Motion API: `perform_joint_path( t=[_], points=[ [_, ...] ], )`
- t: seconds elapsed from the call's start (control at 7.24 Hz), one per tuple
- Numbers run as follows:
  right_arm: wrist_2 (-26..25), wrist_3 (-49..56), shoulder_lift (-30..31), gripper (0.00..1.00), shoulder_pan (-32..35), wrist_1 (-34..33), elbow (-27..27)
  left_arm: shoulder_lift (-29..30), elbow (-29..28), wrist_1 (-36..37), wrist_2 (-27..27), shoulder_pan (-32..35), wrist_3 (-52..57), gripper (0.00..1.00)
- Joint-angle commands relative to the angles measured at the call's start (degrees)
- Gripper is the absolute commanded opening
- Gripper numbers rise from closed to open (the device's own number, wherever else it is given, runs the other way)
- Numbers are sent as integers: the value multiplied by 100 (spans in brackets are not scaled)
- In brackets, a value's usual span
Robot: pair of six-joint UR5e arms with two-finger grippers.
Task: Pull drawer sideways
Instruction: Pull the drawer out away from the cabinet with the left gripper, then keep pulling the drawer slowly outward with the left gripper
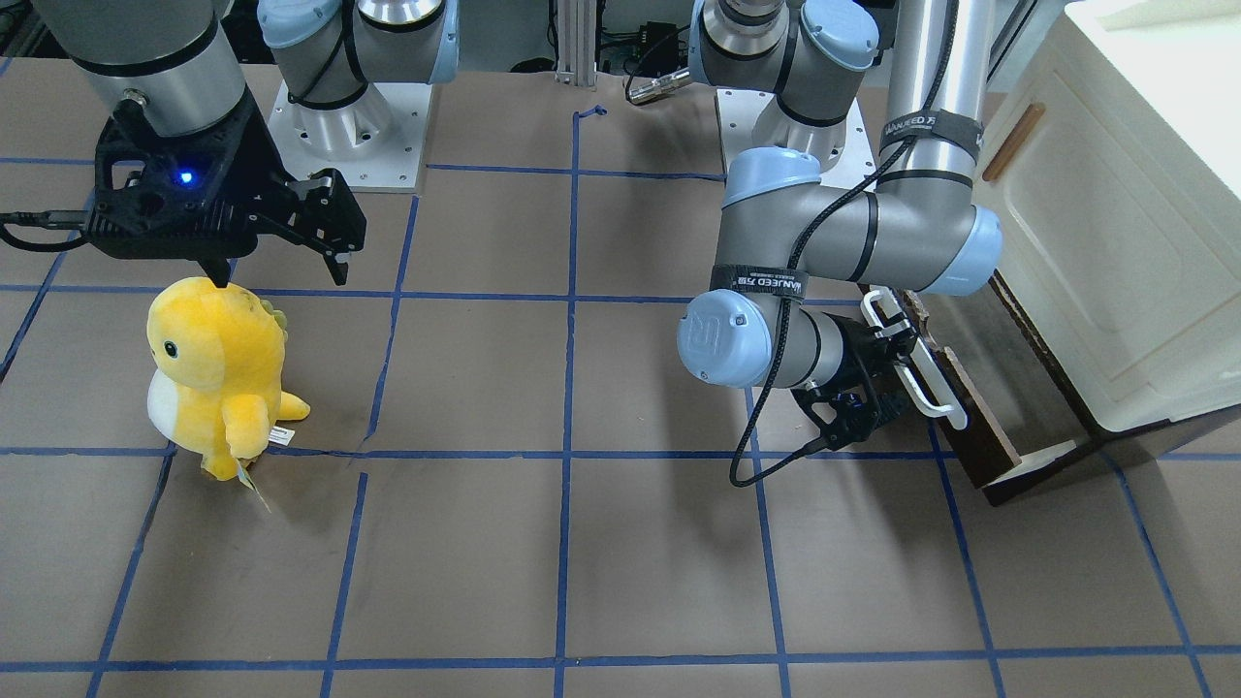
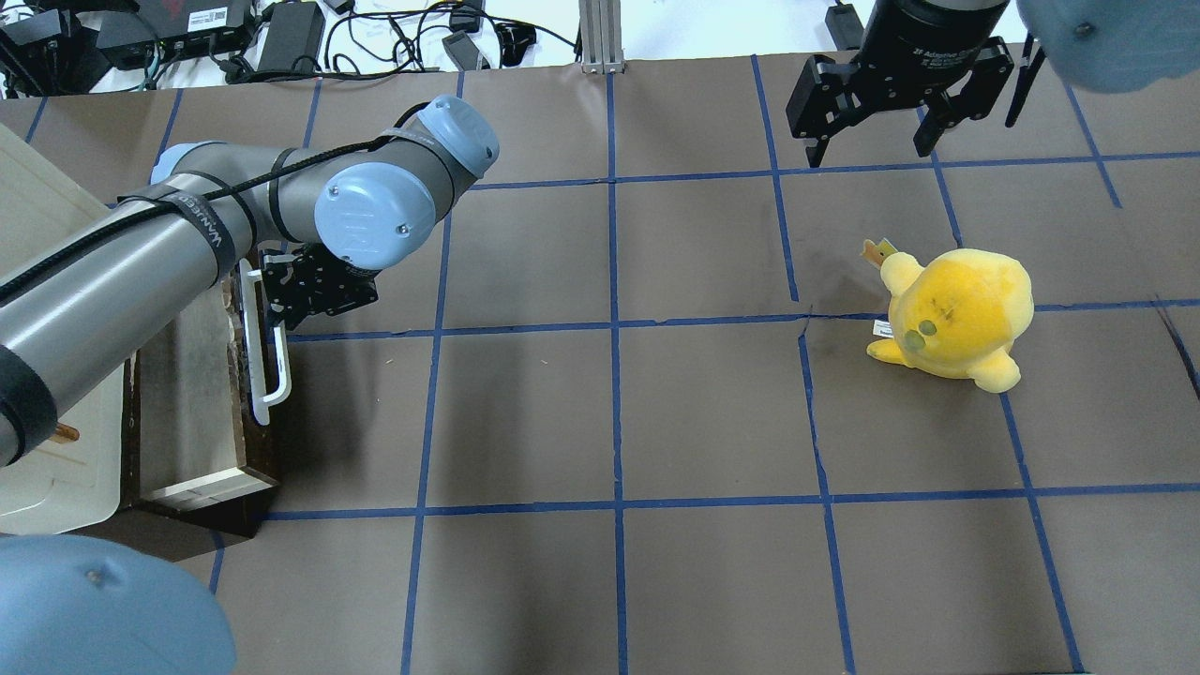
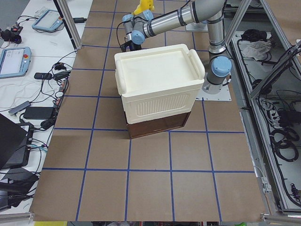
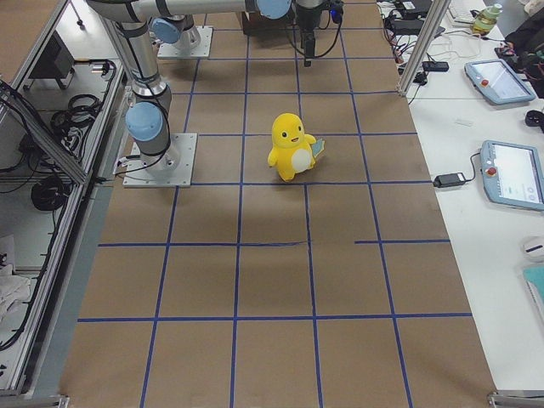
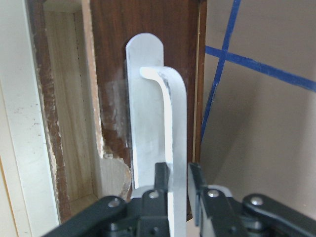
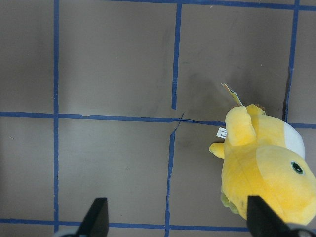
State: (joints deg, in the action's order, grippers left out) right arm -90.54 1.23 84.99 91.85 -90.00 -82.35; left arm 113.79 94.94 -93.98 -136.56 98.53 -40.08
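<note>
The drawer (image 2: 187, 403) has a dark brown front (image 5: 148, 49) and a long white bar handle (image 2: 265, 356). It stands part way out of the dark brown cabinet (image 1: 1115, 242), its pale wood inside showing. My left gripper (image 5: 177, 183) is shut on the white handle (image 5: 170, 128), a finger on each side of the bar. It also shows in the overhead view (image 2: 281, 295) and the front view (image 1: 897, 359). My right gripper (image 2: 877, 127) hangs open and empty above the table, far from the drawer.
A yellow plush toy (image 2: 952, 314) stands on the brown table under the right gripper (image 1: 281, 242); it also shows in the right wrist view (image 6: 264, 163). Blue tape lines (image 2: 614, 328) grid the table. Cables lie past the far edge (image 2: 375, 37).
</note>
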Motion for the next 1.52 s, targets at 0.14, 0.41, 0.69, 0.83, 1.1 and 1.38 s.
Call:
perform_joint_path(
  t=[0.14,0.41,0.69,0.83,1.1,1.38],
  points=[
    [2,0,0,100,0,0,0,-23,-2,-59,7,0,0,1],
    [-7,0,0,100,0,0,0,3,-37,-59,-11,0,9,11],
    [-7,0,0,100,0,0,0,12,-55,-33,-19,0,18,64],
    [2,0,0,100,0,0,0,29,-55,-15,-11,0,26,79],
    [2,0,0,100,0,0,0,73,-11,11,-37,-18,27,81],
    [-7,0,0,100,0,0,0,135,7,99,-11,-44,9,68]
  ],
)
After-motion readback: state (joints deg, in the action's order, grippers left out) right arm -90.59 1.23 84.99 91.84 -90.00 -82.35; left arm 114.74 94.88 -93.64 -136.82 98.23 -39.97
